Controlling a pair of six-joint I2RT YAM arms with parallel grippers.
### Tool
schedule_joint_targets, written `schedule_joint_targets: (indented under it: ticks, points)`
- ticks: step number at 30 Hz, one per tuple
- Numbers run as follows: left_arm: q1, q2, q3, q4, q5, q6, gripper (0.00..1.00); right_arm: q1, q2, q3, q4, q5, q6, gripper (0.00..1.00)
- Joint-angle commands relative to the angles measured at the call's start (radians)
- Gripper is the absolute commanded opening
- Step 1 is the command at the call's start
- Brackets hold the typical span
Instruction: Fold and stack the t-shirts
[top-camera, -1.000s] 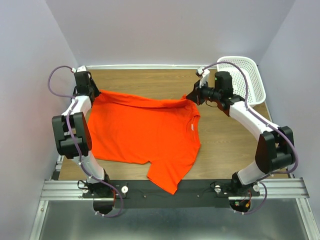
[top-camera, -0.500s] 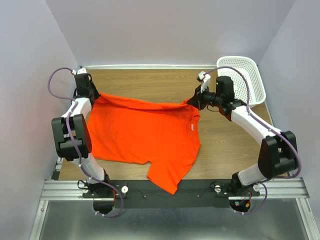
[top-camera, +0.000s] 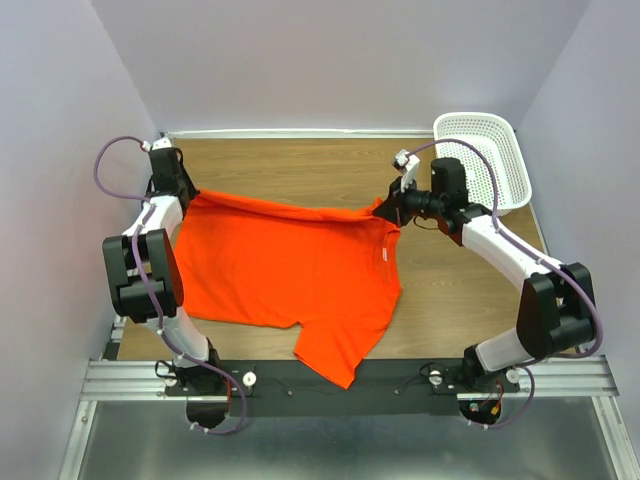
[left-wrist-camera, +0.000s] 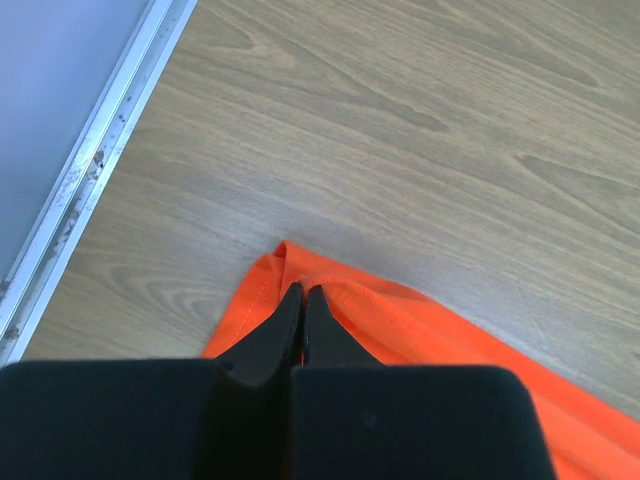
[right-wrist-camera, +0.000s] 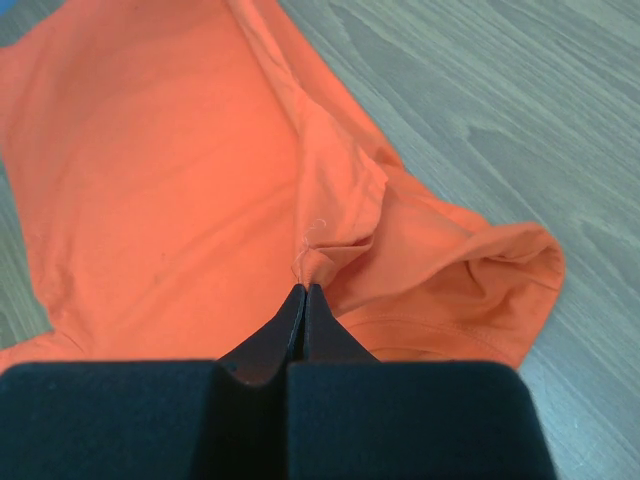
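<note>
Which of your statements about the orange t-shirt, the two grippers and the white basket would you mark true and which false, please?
1. The left gripper is shut on an edge of the orange t-shirt. True.
2. The right gripper hangs open above bare wood. False: it is shut, pinching a fold of the shirt.
3. The white basket stands at the far right corner of the table. True.
4. The t-shirt lies folded inside the basket. False: it is spread out on the table, outside the basket.
</note>
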Motion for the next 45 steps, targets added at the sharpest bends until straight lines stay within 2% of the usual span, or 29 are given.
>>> schedule_joint_targets:
  ticks: [1, 20, 21, 22, 23, 26, 29, 39, 45]
  points:
    - [0.007, 0.016, 0.005, -0.010, -0.042, 0.012, 0.00, 0.011, -0.036, -0.019, -0.008, -0.040, -0.014, 0.01]
    - [0.007, 0.041, -0.012, -0.090, -0.034, 0.019, 0.01, 0.011, 0.005, -0.016, -0.038, -0.029, -0.042, 0.01]
    - [0.007, 0.041, -0.015, -0.096, -0.036, 0.017, 0.05, 0.012, 0.013, -0.015, -0.042, -0.029, -0.047, 0.01]
    - [0.007, 0.044, -0.015, -0.108, -0.033, 0.016, 0.20, 0.012, 0.016, -0.015, -0.047, -0.029, -0.050, 0.01]
    - [0.007, 0.042, -0.017, -0.116, -0.033, 0.016, 0.32, 0.012, 0.019, -0.013, -0.051, -0.029, -0.051, 0.01]
    - [0.010, 0.007, -0.023, -0.124, -0.035, 0.002, 0.54, 0.012, 0.028, -0.009, -0.070, -0.041, -0.062, 0.01]
    - [0.020, -0.080, -0.041, -0.107, -0.028, -0.020, 0.59, 0.014, 0.033, -0.010, -0.090, -0.058, -0.080, 0.01]
    - [0.026, -0.410, -0.194, 0.029, -0.008, -0.064, 0.61, 0.014, 0.050, -0.009, -0.150, -0.084, -0.126, 0.01]
    - [0.027, -0.521, -0.230, 0.028, 0.024, -0.049, 0.61, 0.023, 0.067, -0.013, -0.186, -0.086, -0.148, 0.01]
